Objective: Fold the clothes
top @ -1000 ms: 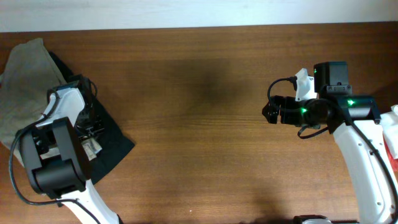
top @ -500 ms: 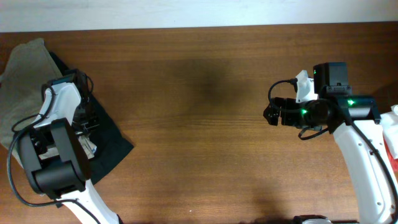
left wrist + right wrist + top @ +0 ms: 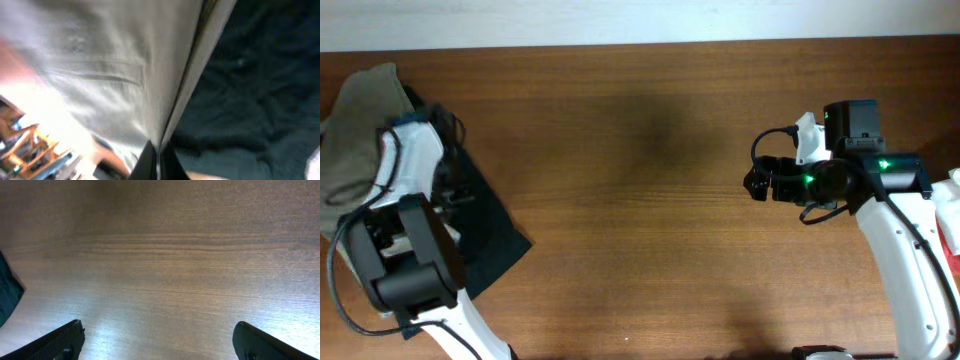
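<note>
The pale khaki-grey shorts [image 3: 360, 110] lie bunched at the table's far left, partly on a dark teal cloth [image 3: 490, 225]. My left gripper [image 3: 448, 192] sits at the shorts' edge, mostly hidden under its own arm in the overhead view. In the left wrist view the fingers [image 3: 159, 160] are pressed together on a folded edge of the shorts [image 3: 100, 65], with the dark cloth [image 3: 260, 75] to the right. My right gripper [image 3: 755, 182] hovers over bare wood at the right, and its wrist view shows it open [image 3: 157, 340] and empty.
The brown wooden table [image 3: 640, 200] stretches between the arms. A corner of the dark cloth [image 3: 7, 295] shows at the left edge of the right wrist view. White and red items [image 3: 950, 215] sit at the far right edge.
My left gripper has closed on the shorts' edge and risen a little. A pale patch seen earlier on the dark cloth is now smaller. The right arm has not moved.
</note>
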Controlling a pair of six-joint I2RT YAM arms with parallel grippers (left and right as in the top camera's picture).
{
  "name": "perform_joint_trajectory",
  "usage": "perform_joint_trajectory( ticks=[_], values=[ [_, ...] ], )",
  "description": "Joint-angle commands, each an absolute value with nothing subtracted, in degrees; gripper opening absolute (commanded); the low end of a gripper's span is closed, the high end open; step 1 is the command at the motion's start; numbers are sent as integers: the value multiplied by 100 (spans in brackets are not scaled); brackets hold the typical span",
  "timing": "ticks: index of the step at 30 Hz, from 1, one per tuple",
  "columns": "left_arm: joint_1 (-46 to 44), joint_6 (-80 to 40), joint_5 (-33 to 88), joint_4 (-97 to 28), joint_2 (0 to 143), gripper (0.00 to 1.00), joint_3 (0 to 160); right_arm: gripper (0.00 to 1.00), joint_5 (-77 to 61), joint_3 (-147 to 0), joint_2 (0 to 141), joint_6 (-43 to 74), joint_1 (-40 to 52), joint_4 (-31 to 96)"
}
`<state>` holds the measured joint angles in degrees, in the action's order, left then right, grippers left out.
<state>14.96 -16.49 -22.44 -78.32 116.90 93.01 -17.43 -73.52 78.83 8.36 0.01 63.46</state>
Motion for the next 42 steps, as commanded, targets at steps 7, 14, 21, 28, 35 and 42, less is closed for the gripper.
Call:
perform_joint_trajectory(
  ticks=[7, 14, 21, 28, 35, 42],
  values=[
    [722, -779, -1205, -9671, 11321, 0, 15288, 99, -1669, -7459, 7885, 779, 32, 6329],
    [-1094, -801, -467, -8759, 11301, 0, 15574, 99, -1588, -7461, 7883, 1509, -285, 6233],
    [-4523, 370, 285, -5452, 11299, 0, 15609, 99, -2176, -7531, 7380, 1671, -2849, 6272],
    [-3109, 397, -2117, -6882, 11336, 52, 15607, 99, -2383, -7531, 7295, 1245, -3308, 6475],
    [-1061, 545, -401, -7944, 11461, 99, 15262, 99, -2383, -7531, 7295, 1221, -3306, 6475],
    [-1570, 1002, 869, -8934, 13340, 46, 14715, 99, -3857, -7531, 7293, 294, -3301, 6681]
  ],
)
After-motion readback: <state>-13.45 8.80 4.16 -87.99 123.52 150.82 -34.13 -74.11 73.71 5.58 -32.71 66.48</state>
